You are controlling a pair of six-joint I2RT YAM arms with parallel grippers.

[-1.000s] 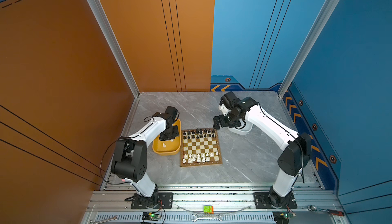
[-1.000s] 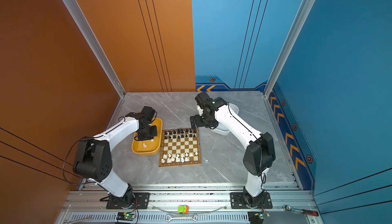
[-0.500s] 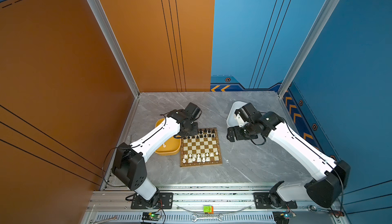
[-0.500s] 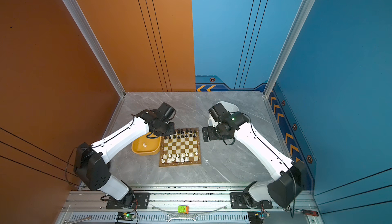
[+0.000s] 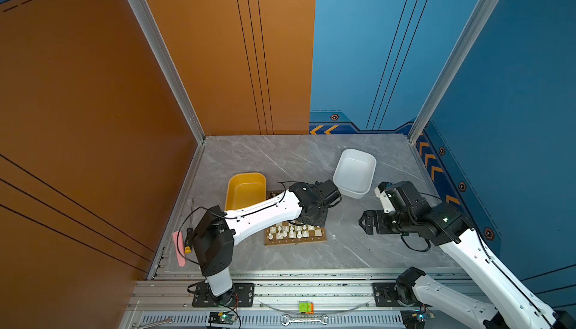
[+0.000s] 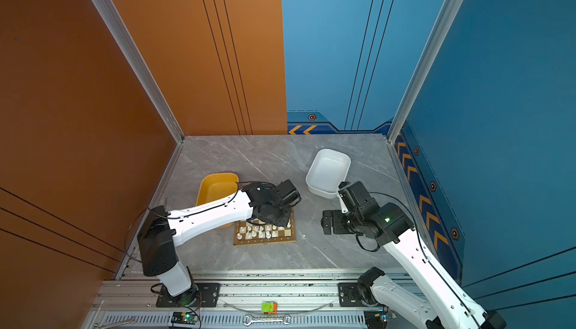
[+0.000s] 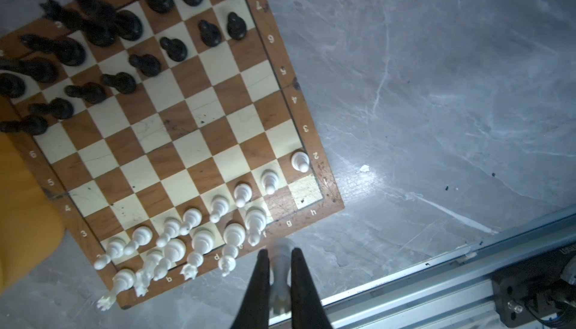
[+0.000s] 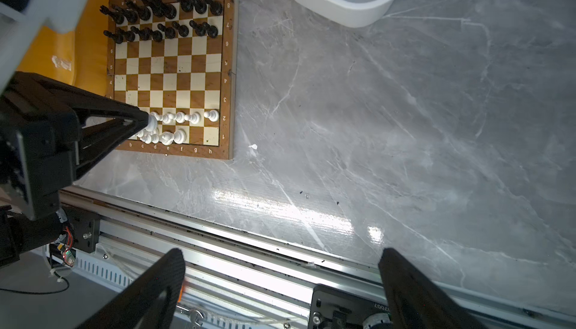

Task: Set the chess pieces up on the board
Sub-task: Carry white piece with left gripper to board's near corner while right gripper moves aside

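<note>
Left wrist view: the left gripper (image 7: 280, 251) is clamped tight on a cream-white white rook (image 7: 281, 269). Its long axis runs along the fingers, notched crown towards the wrist, round base out at the tips, held above the board (image 7: 282, 71). Wooden checks, brown lettered rim. Glossy turned black pieces (image 7: 174, 48) stand upright on rows 7 and 8. The white pieces (image 7: 218, 207) crowd rows 1 and 2, and squares g1 and h1 lie bare by the corner. The right gripper (image 8: 280, 251) gapes wide, holding nothing, over the grey marbled table (image 8: 374, 109). It sits well clear of the board, near the white tub (image 5: 355, 171).
</note>
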